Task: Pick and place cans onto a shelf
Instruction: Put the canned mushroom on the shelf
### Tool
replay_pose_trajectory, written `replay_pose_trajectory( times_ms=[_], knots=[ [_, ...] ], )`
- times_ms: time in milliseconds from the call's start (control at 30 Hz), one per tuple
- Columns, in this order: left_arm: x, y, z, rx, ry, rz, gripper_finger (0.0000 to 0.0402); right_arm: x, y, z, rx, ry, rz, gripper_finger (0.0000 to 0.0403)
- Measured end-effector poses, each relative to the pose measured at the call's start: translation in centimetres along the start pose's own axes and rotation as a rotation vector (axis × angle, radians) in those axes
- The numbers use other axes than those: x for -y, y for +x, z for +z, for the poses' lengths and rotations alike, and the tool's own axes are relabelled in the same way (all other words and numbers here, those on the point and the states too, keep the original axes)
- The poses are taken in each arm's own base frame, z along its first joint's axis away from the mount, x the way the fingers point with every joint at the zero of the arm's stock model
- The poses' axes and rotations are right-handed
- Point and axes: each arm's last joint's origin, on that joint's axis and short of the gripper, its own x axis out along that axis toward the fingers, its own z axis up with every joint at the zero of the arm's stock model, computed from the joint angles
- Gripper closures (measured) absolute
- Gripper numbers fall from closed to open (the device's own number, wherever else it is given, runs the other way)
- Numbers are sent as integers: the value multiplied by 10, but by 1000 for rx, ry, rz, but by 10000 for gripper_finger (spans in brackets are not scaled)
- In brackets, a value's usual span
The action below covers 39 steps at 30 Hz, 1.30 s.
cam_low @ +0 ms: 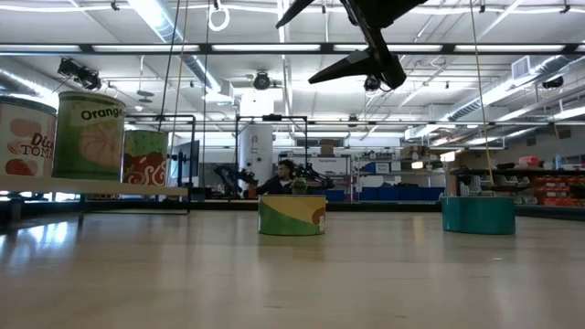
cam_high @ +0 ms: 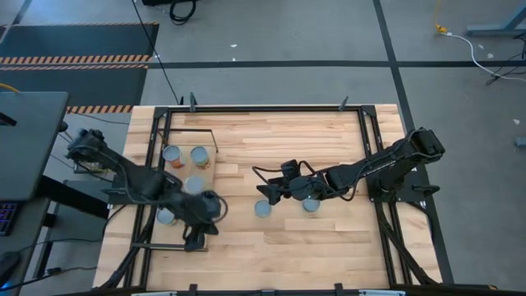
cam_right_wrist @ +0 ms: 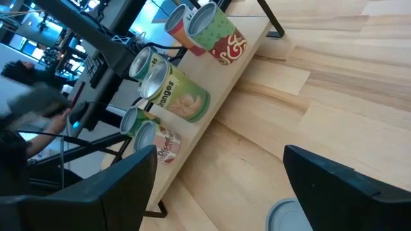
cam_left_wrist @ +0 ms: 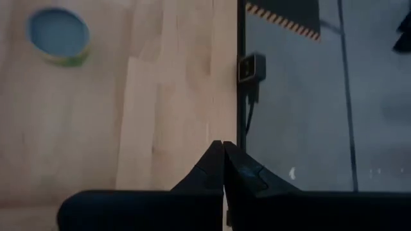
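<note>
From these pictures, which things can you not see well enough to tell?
- High view: how many cans stand on the shelf; the left arm covers part of it.
- Low view: the left can is cut by the edge.
- Right wrist view: the near can is cut by the edge and a finger.

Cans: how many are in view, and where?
8. Six cans stand paired along the shelf; two cans sit on the tabletop near the open right gripper. The left arm could hide more.
</note>
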Motion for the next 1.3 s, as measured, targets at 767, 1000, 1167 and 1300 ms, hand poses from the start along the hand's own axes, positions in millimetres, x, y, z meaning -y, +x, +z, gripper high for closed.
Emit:
replay_pose_trajectory(
  times_ms=[767,1000,1167,1300],
  knots=[
    [-4,47,1,-86,47,91,397,-2,0,1,8,12,19,57],
    [-5,51,0,-97,41,100,397,-3,0,1,12,18,28,57],
    [-5,51,0,-94,39,101,397,-3,0,1,12,18,29,57],
    [-5,51,0,-90,22,108,397,-3,0,1,13,18,29,57]
  ],
)
